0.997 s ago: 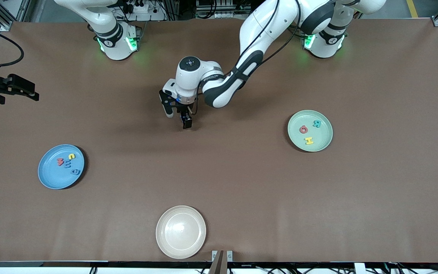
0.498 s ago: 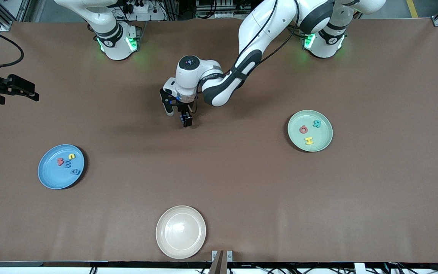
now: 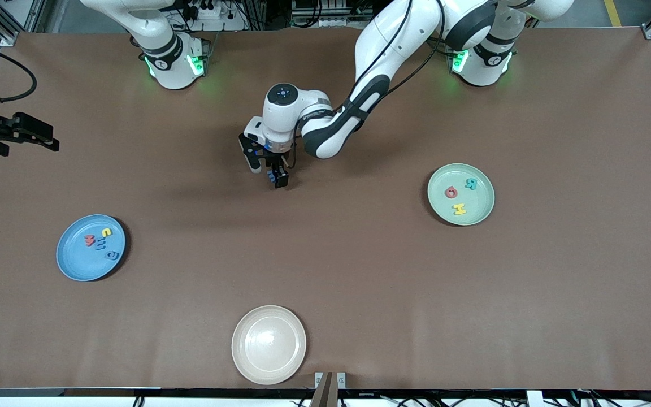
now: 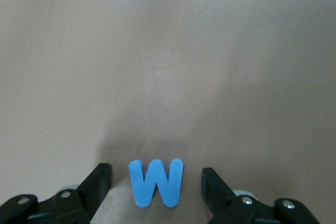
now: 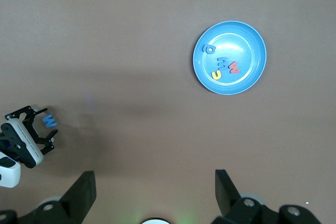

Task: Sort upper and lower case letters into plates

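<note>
Blue W (image 4: 156, 183) flat on bare table mid-width, toward the robots' bases, well apart from all plates, open brown surface all round it. Left gripper (image 4: 156, 187) down at it, fingers (image 4: 97, 182) apart, one each side of the W, gaps visible, not touching. Light blue plate (image 3: 71, 265) holds four letters, mint plate (image 3: 481, 217) three; cream plate (image 3: 246, 362) at the near edge. Right gripper (image 5: 155, 195) waits high at its table end, fingers wide apart, holding nothing.
</note>
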Robot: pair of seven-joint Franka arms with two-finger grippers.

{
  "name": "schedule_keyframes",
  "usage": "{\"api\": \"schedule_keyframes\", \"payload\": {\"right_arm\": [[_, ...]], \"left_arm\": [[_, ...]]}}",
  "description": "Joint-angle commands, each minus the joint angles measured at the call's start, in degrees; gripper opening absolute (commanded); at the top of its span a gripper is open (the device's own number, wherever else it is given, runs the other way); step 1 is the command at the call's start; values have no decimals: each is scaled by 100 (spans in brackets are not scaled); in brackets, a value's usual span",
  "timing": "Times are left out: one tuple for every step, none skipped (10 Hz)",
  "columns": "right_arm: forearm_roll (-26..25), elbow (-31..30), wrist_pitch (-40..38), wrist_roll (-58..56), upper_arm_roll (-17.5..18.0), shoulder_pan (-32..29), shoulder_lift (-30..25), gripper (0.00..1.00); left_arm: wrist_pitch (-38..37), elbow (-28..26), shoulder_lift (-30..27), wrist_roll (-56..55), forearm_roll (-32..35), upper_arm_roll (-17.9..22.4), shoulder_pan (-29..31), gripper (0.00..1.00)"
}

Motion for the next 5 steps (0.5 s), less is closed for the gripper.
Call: {"api": "schedule_keyframes", "payload": {"right_arm": [[34,46,-63,-88,47,-93,19,100],[34,46,-63,-88,47,-93,19,100],[34,46,-63,-88,47,-93,19,100],[34,46,-63,-88,47,-93,19,100],[34,46,-63,-88,47,-93,19,100]], "left_arm": [[39,-186,-64,-178,135,45,10,63],[30,-186,-82,-179,135,45,10,61],[21,-186,-91,-170,135,45,19,50],[13,-186,-100,-178,135,45,19,46],[12,-186,-100,-179,135,45,28,41]]}}
